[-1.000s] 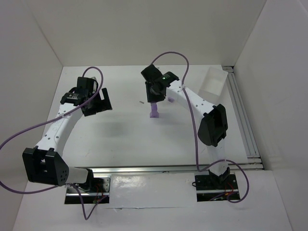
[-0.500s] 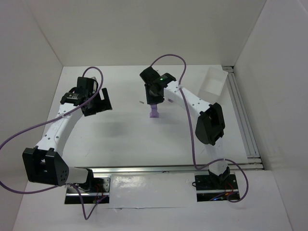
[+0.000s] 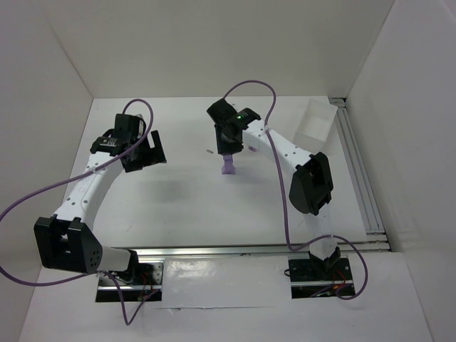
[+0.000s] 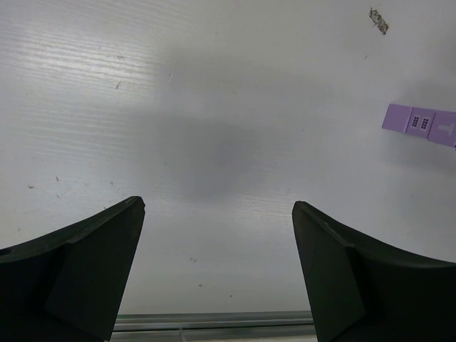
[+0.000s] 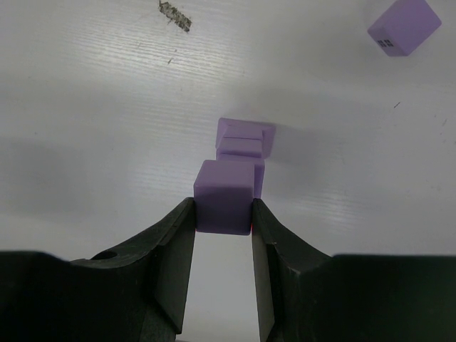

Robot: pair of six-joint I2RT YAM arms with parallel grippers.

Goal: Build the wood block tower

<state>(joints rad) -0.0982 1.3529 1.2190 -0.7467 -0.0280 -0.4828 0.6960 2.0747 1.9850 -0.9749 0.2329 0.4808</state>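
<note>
The right end effector [image 5: 222, 206] is closed to a narrow gap on one small lilac wooden cube [image 5: 224, 192], pinched by its two side faces. It hangs directly above the narrow lilac block tower [image 5: 246, 139], which stands mid-way across the white surface [image 5: 85, 107]; whether cube and tower touch cannot be told. My judgement is that the build is well along: this cube needs seating and releasing. One loose lilac wooden cube [image 5: 404, 25], at 2 to 3 o'clock of the held one, remains to be added.

Count: one held cube, one loose cube, and one tower showing at least two layers, its exact number unclear. The left end effector [image 4: 217, 205] is spread wide and empty. One shallow white rectangular tray [image 3: 313, 120] sits at 2 o'clock of the tower
</note>
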